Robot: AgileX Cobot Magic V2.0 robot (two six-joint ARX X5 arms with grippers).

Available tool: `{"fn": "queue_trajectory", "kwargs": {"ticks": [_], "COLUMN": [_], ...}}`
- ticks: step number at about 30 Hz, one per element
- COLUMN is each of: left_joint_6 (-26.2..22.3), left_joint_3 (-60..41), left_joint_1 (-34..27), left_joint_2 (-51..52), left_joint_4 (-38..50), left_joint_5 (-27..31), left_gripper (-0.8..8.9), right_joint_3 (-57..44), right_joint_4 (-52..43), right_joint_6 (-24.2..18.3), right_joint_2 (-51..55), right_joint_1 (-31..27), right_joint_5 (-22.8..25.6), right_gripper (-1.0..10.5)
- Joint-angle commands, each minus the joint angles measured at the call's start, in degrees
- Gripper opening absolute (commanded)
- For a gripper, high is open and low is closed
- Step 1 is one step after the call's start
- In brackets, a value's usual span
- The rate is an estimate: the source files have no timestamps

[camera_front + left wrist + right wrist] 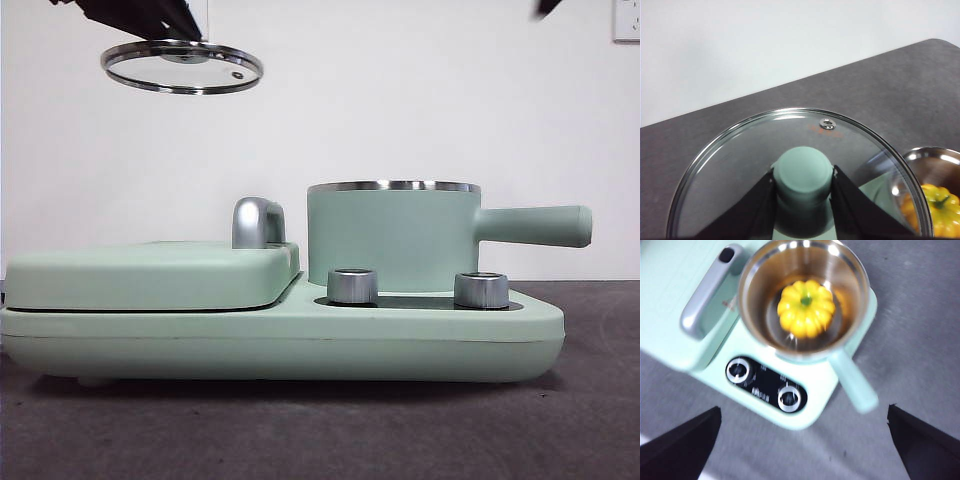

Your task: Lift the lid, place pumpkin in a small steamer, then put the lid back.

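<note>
Glass lid [182,67] hangs high in your left gripper [803,186], clamped on its knob; pumpkin [805,307] sits inside the small steamer [757,315]; your right gripper [802,440] gapes above.

The small steamer's [392,238] wall hides the pumpkin [805,307] in front view (right wrist view is blurred).

Dark grey tabletop [600,420]. One mint-green cooker base [280,345] sits directly on it, two knobs in front.
</note>
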State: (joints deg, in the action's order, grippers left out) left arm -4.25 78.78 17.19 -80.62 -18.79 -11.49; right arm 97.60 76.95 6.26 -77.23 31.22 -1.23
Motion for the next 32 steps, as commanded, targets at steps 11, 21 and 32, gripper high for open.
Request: {"fn": "queue_trajectory", "kwargs": {"ticks": [11,21,32], "left_joint_6": [0.4,-0.7,-2.9], "left_joint_3": [1.4,1.4,1.4], "left_joint_1": [7.9,15.0,20.3], "left_joint_2": [-2.8,-7.2,-13.3], "left_joint_4": [1.7,4.4,12.3], "left_joint_5": [-2.3,-3.6,-5.5], "left_gripper": [0.18,0.15,0.15], "right_joint_3": [-23.4,-40.4,-43.5], "right_joint_4": [-6.4,-16.2,-20.4], "right_joint_6": [4.2,8.7,10.0], "right_joint_2": [33.9,46.9,47.5], "right_joint_1": [0.5,0.5,0.5], "right_joint_5": [-1.7,-3.9,-5.3], "right_gripper": [5.4,5.4,5.4]}}
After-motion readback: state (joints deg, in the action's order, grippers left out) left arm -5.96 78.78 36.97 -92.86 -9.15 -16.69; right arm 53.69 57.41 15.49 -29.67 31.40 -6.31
